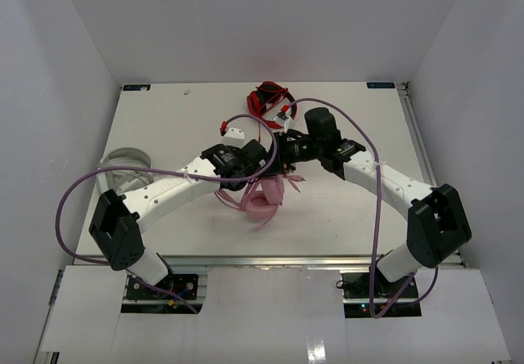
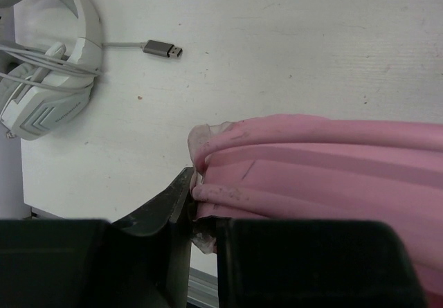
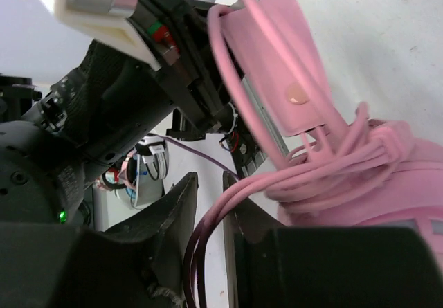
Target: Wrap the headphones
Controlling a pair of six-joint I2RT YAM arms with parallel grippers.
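Note:
The pale pink headphones (image 1: 266, 202) hang just above the table's middle, between both arms. My left gripper (image 1: 259, 170) is shut on the edge of their pink headband (image 2: 318, 162), which fills the right half of the left wrist view; the jaws (image 2: 197, 197) pinch it. My right gripper (image 1: 284, 156) sits close beside it, to the right. Its jaws (image 3: 210, 190) stand slightly apart, and two strands of the thin pink cable (image 3: 239, 192) run loosely through the gap. More cable is looped around the ear cup (image 3: 374, 183) and headband arm (image 3: 277, 66).
Light grey-white headphones (image 2: 48, 66) lie at the table's left side (image 1: 123, 168), their USB plug (image 2: 163, 48) on the table surface. Red-and-black headphones (image 1: 268, 100) lie at the back centre. White walls enclose the table on three sides.

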